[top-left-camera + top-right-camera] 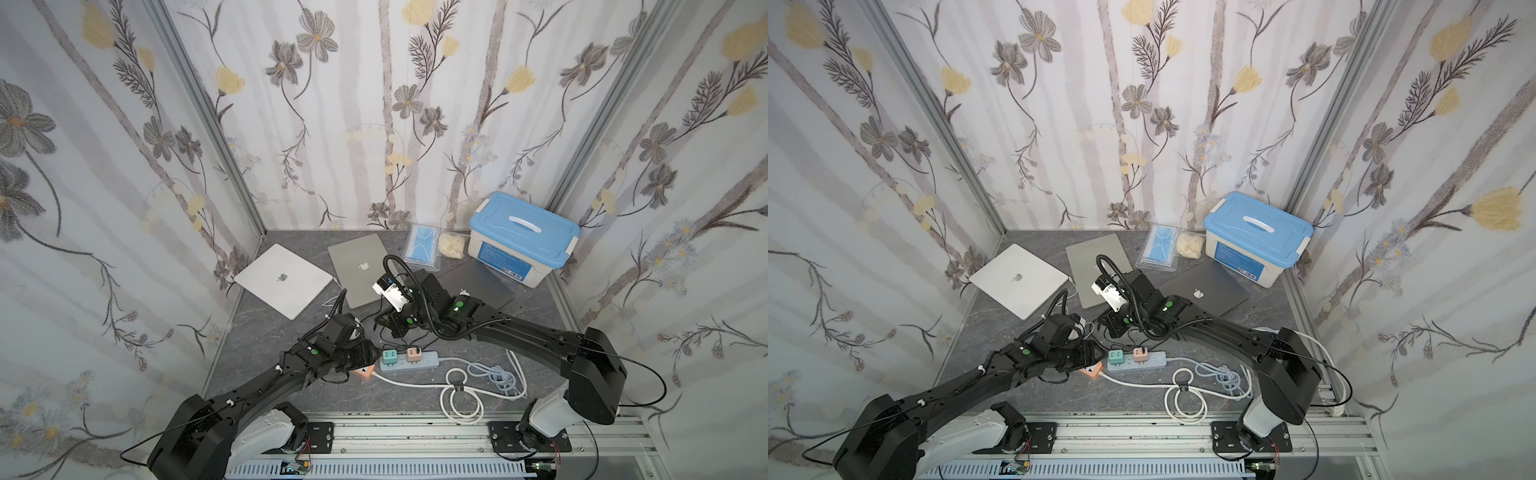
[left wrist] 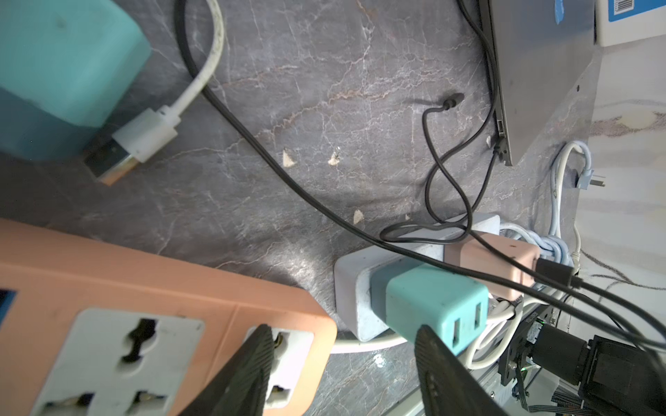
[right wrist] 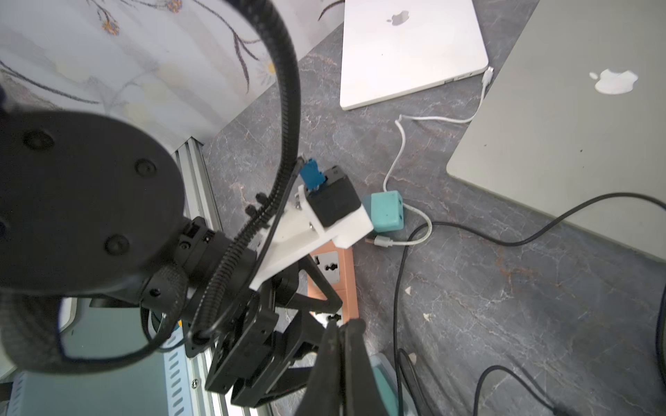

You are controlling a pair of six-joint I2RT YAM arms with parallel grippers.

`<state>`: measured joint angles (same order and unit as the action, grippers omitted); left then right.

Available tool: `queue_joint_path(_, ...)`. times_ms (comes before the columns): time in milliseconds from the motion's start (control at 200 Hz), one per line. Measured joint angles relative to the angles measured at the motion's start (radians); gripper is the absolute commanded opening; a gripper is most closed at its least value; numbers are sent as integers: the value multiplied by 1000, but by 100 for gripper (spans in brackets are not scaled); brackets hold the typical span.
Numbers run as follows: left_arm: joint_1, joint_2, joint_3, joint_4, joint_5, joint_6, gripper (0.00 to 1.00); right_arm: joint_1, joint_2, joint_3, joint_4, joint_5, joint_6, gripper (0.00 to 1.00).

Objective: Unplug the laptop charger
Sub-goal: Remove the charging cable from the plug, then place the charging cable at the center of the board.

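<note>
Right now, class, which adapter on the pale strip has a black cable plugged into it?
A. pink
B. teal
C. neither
A: the black plug sits in the pink adapter, while both ports of the teal adapter beside it on the pale strip are empty.

The left arm (image 1: pixel 257 382) reaches forward and inward, wrist tipped down. The left tool (image 2: pixel 344 333) has its jaws apart, fingers (image 2: pixel 252 360) gripping nothing. The right arm (image 1: pixel 540 336) stretches inward from a raised elbow, wrist angled down. The right tool (image 3: pixel 344 326) has its jaws pressed together, holding nothing. In both top views the tools are near each other, not touching.
</note>
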<state>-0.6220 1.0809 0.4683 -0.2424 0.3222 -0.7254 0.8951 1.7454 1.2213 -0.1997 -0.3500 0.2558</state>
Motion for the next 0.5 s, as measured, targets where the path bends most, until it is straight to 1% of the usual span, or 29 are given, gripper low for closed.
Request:
queue_joint_path(165, 0, 8, 5, 7, -1, 0, 67, -31, 89, 79, -29, 8, -16, 0)
queue_joint_path(325, 0, -22, 33, -69, -26, 2, 68, -60, 208, 134, -45, -1, -31, 0)
queue_joint_path(505, 2, -60, 68, -114, -34, 19, 69, -67, 313, 200, -70, -24, -42, 0)
